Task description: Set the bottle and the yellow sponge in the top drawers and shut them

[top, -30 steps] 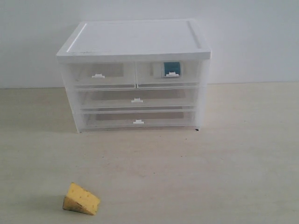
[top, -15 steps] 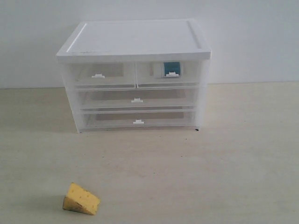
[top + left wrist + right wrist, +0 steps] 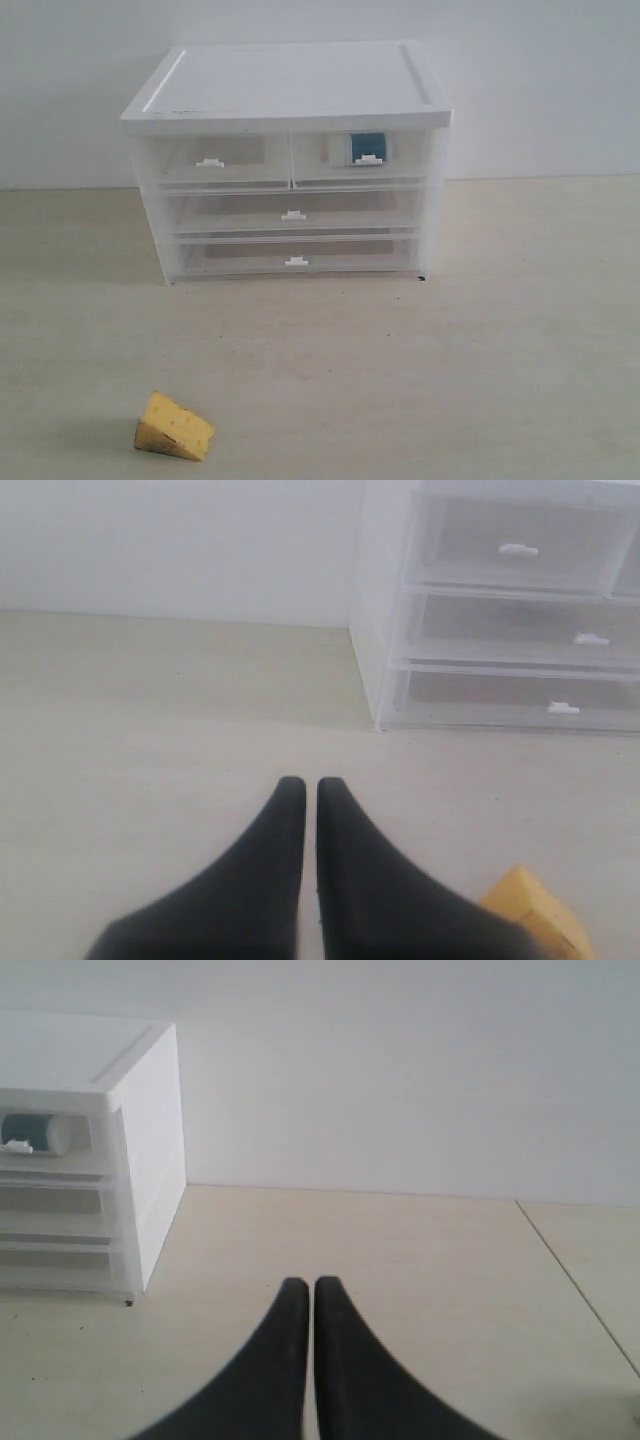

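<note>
The yellow sponge (image 3: 174,427) lies on the table near the front left, far from the drawer unit; its corner (image 3: 535,915) also shows in the left wrist view. The bottle (image 3: 365,148) lies inside the right top drawer (image 3: 405,160), its teal label showing through the front; the right wrist view catches the bottle (image 3: 35,1132) too. Both that drawer and the left top drawer (image 3: 240,160) are pushed in. My left gripper (image 3: 303,785) is shut and empty, hovering over bare table beside the sponge. The right gripper (image 3: 305,1285) is shut and empty, off to the right of the unit.
The white drawer unit (image 3: 290,90) stands at the back against a white wall, with two full-width drawers (image 3: 293,215) below the top pair. A seam in the tabletop (image 3: 580,1290) runs along the far right.
</note>
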Motion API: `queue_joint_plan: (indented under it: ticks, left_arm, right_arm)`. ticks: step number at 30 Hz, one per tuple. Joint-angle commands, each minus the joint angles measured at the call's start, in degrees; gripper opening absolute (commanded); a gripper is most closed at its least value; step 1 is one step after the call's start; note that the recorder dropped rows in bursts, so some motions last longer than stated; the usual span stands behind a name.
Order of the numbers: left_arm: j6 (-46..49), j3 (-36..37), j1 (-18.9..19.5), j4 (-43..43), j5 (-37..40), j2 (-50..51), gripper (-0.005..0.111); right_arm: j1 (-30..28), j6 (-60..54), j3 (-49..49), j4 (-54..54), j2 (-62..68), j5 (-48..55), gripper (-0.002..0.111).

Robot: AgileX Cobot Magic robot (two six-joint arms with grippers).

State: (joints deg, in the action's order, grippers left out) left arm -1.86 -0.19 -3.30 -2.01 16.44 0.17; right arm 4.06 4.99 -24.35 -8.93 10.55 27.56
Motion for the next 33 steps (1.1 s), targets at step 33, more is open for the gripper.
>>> queue_joint_plan:
  ticks: [33]
  left_arm:
    - [0.34,0.19,0.31,0.06,-0.1,-0.17,0.004]
  right_arm:
    - [-0.19,-3.42,18.89,4.75,-10.55,-3.0,0.0]
